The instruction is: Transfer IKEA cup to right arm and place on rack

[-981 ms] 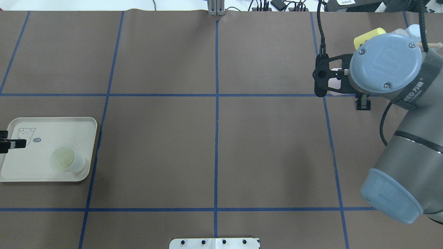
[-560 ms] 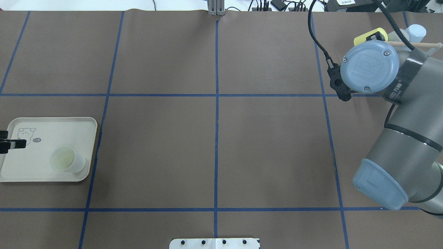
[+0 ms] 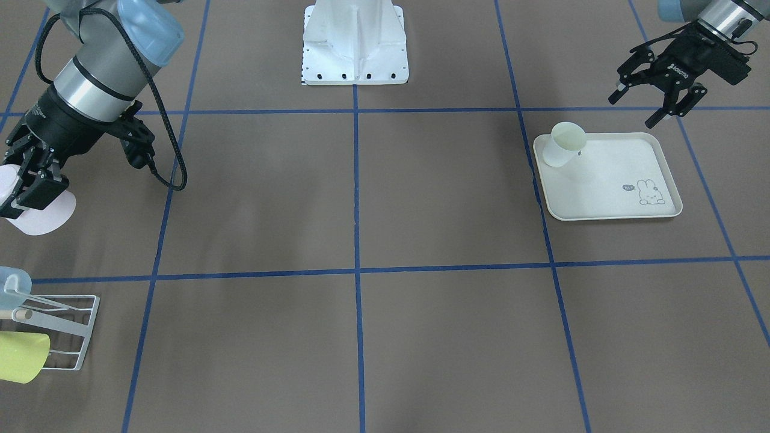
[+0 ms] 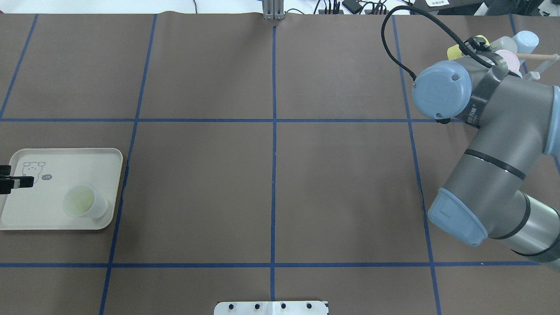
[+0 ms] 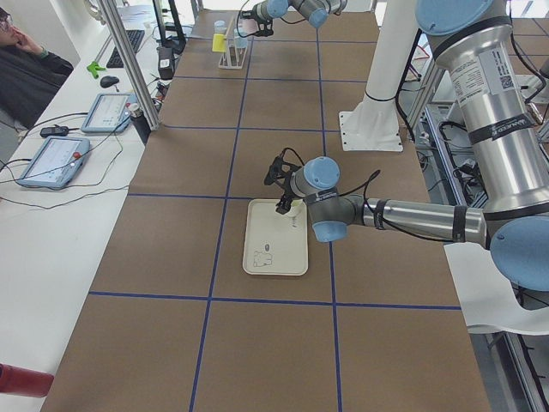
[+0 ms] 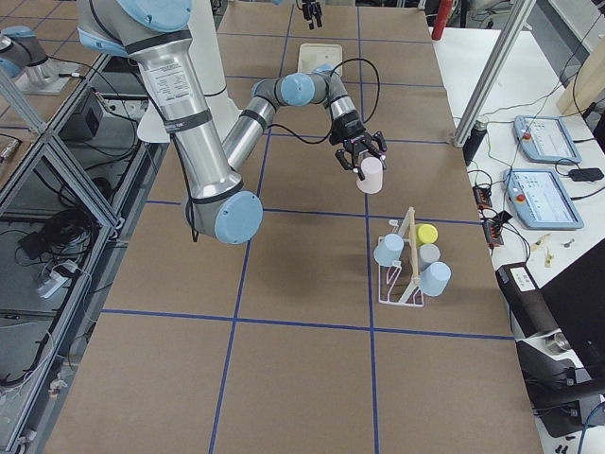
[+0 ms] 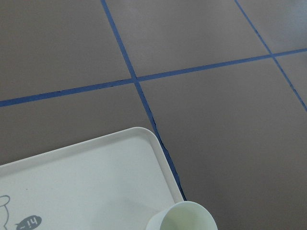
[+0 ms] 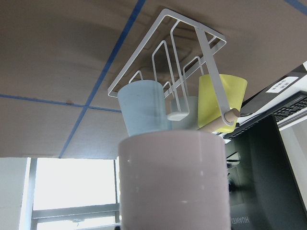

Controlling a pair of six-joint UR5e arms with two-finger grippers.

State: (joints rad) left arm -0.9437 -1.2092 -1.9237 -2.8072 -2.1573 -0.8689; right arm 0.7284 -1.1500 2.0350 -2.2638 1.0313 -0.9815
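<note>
My right gripper (image 3: 24, 195) is shut on a pale pink IKEA cup (image 3: 48, 218) and holds it in the air, tilted, short of the white wire rack (image 3: 66, 328). The right wrist view shows the pink cup (image 8: 172, 187) close up, with the rack (image 8: 168, 52) beyond it. The cup also shows in the overhead view (image 4: 507, 59), beside the rack's wooden rod (image 4: 540, 56). My left gripper (image 3: 631, 111) is open and empty, hovering by the cream tray's (image 3: 607, 204) far corner. A pale green cup (image 3: 562, 144) stands upright on that tray.
The rack carries a blue cup (image 8: 141, 108), a yellow cup (image 8: 216, 98) and a greyish cup between them (image 8: 192, 108). The robot's white base plate (image 3: 355, 60) stands at the table's middle edge. Blue tape lines divide the brown table.
My right arm has swung its wrist round toward the rack, carrying the pink cup to beside the wooden rod. The left gripper, the tray and the green cup have not moved.
</note>
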